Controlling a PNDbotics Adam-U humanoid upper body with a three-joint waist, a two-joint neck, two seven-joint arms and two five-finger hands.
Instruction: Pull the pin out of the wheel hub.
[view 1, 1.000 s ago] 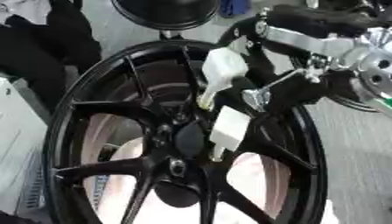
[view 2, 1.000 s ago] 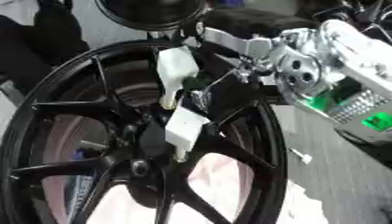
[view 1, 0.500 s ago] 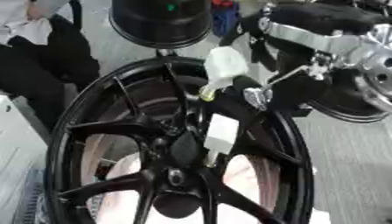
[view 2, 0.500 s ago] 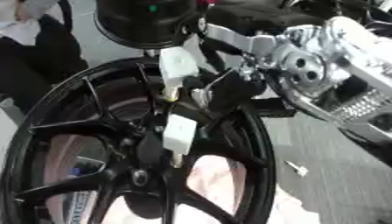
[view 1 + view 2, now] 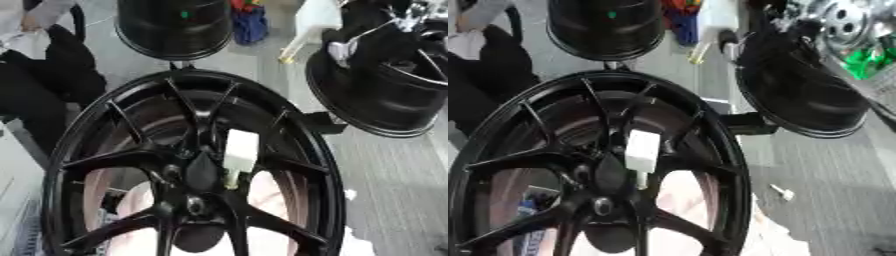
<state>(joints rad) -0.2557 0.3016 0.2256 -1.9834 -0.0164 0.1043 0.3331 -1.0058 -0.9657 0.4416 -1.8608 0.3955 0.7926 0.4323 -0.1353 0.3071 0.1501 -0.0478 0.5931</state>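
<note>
The pin [image 5: 240, 155], a pale block with a thin stem below it, sits upright in the wheel hub [image 5: 199, 175], just right of the centre bore, its stem lost against the dark metal so I cannot tell how deep it goes. The hub belongs to a big black spoked wheel [image 5: 105, 130] that fills most of the view; its lower rim is cut off at the bottom edge. Through the spokes something pale pink shows, too blurred to make out.

Up at the right, a second dark wheel [image 5: 798, 100] lies partly out of view, and over it in the top right corner is a smear of silver joints and pale parts that may be the right hand [image 5: 411, 20]; I cannot tell how its fingers stand. The left hand shows nowhere.

Behind the wheel stands another black wheel, its top cropped. A small white bolt-like piece [image 5: 780, 191] lies on the grey floor [image 5: 833, 190].
</note>
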